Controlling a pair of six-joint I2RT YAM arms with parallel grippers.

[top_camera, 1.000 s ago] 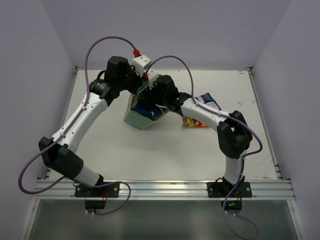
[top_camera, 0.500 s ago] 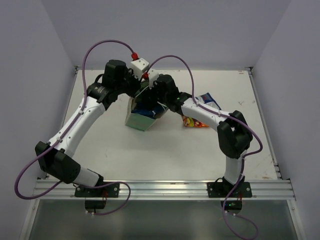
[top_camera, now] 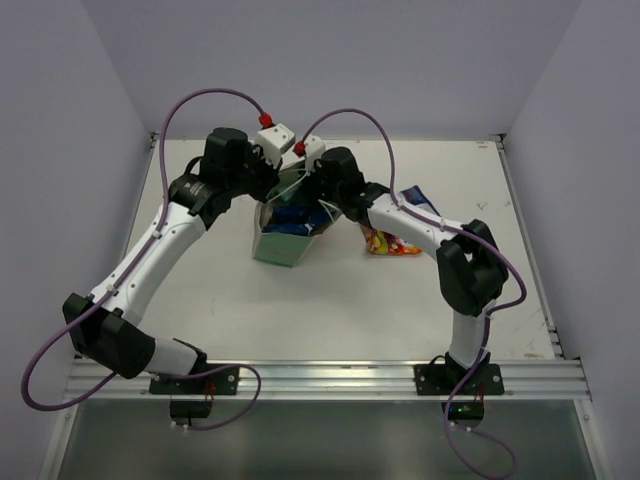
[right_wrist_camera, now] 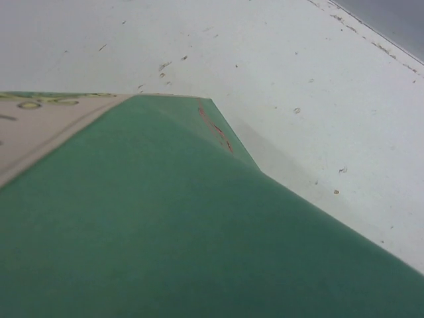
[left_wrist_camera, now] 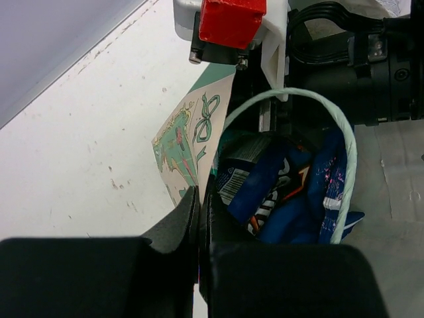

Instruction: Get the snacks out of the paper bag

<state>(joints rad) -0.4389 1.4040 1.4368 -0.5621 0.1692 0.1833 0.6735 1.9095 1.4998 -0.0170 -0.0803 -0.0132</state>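
Observation:
The mint-green paper bag [top_camera: 280,247] stands near the table's middle with its mouth open upward. My left gripper [left_wrist_camera: 202,199] is shut on the bag's left wall [left_wrist_camera: 189,142] at the rim. Several blue snacks [left_wrist_camera: 278,192] lie packed inside, also seen from above [top_camera: 292,220]. My right gripper [top_camera: 318,200] reaches into the bag's far right side; its fingers are hidden, and its wrist view shows the green outer bag wall [right_wrist_camera: 165,225] and the white table beyond. It is shut, and I cannot see on what. A blue snack [top_camera: 415,200] and an orange-red snack [top_camera: 388,243] lie on the table to the right.
The bag's pale cord handle [left_wrist_camera: 346,132] loops over its mouth. White table [top_camera: 330,300] with raised edges at back and sides. A metal rail [top_camera: 320,375] at the near edge carries both arm bases.
The left wrist has shifted a little toward the front; the right has barely moved. The bag stands more upright. The right gripper has gone from open to shut.

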